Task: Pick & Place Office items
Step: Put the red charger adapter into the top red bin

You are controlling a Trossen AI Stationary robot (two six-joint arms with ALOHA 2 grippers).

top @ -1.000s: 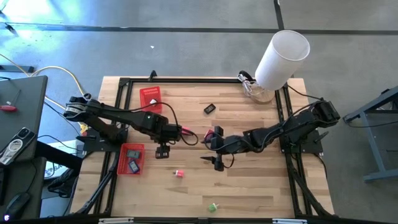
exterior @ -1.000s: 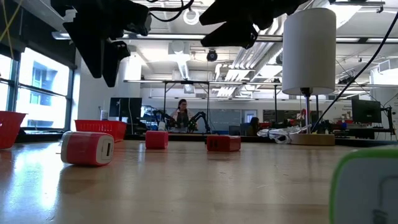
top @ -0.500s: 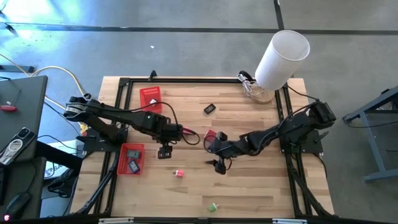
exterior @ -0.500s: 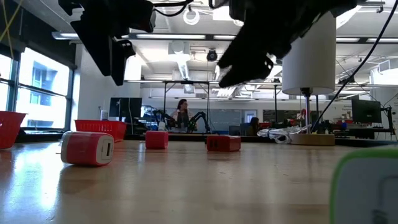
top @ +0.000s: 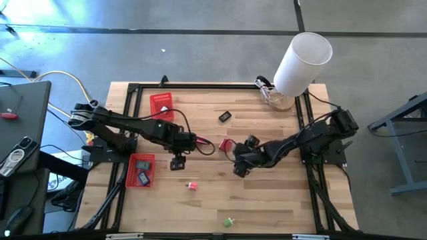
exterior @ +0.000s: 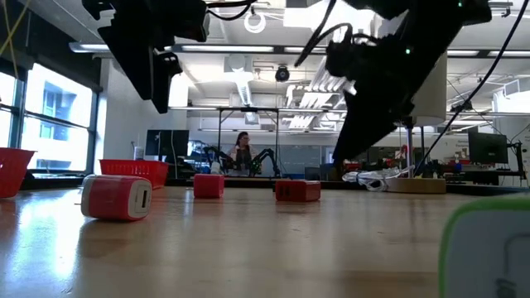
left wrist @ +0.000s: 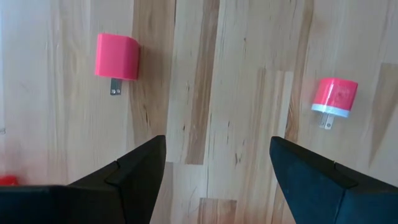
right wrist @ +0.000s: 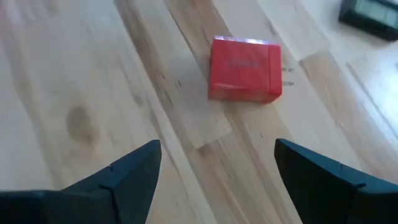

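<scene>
From above, I am holding my right gripper (top: 238, 168) near the table's (top: 280, 200) middle, just beside the red block (top: 225, 144). In my wrist view, my fingers (right wrist: 118, 171) are standing wide apart, holding nothing; descending off-centre risks nudging the block aside. My left gripper (left wrist: 217, 163) is waiting open, empty.

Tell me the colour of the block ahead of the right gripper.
Red block, clearest in the right wrist view.
</scene>
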